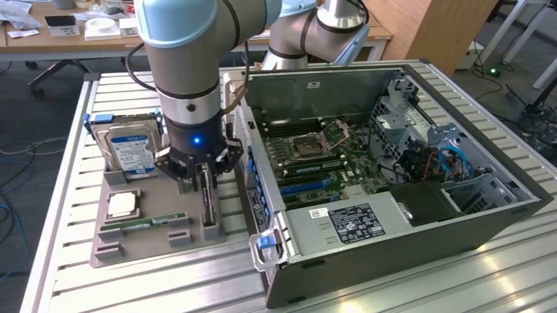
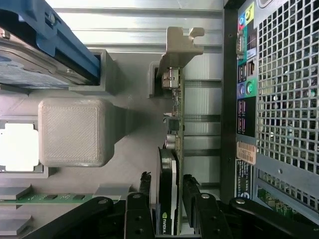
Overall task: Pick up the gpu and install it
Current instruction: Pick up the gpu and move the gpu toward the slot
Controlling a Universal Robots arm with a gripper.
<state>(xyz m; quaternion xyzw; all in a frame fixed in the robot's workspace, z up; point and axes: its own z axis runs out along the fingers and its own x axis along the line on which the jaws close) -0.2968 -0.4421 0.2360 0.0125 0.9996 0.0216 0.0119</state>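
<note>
Black gripper (image 1: 206,177) at the exterior view's lower left hangs spread, unclamped, straddling thin black gpu card (image 2: 172,164), stood on edge in grey slotted holder tray (image 1: 143,251) so jaws reach both faces.

Soft, even room light fills the exterior view, with pale glare streaking the ribbed metal worktop (image 1: 452,280) and deep shadow pooling inside the open computer case (image 1: 418,195). In the wrist view the square chip (image 2: 17,147) is blown out to plain white, while the black fingers (image 2: 140,211) sink into near-featureless dark.
</note>
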